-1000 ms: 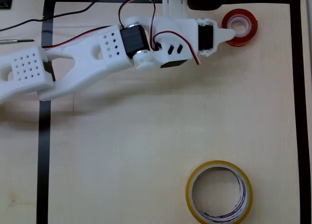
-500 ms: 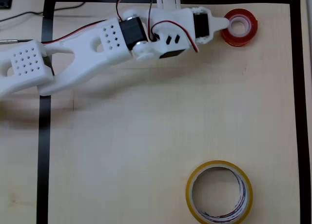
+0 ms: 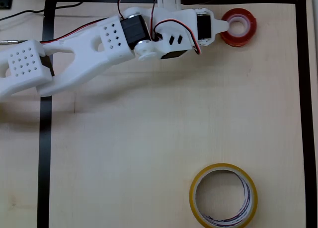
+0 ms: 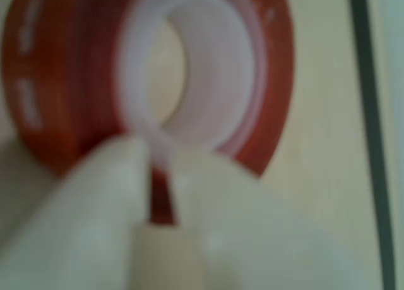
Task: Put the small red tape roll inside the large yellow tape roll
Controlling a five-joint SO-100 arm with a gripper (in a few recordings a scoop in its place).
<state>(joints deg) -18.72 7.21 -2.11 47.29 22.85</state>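
The small red tape roll (image 3: 238, 27) lies flat at the bench's (image 3: 149, 138) top right corner in the overhead view, well apart from the large yellow tape roll (image 3: 223, 195) at the lower edge. The gripper (image 4: 158, 176) has its jaws clenched on the red roll's wall, one finger inside the white core. Likely light, stiff and glossy, so that wall pinch suits it, held firmly.

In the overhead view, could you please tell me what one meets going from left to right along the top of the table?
Black tape border strip → white perforated robot arm → the tool, closed on the wall of the small glossy red tape roll → black tape border strip.
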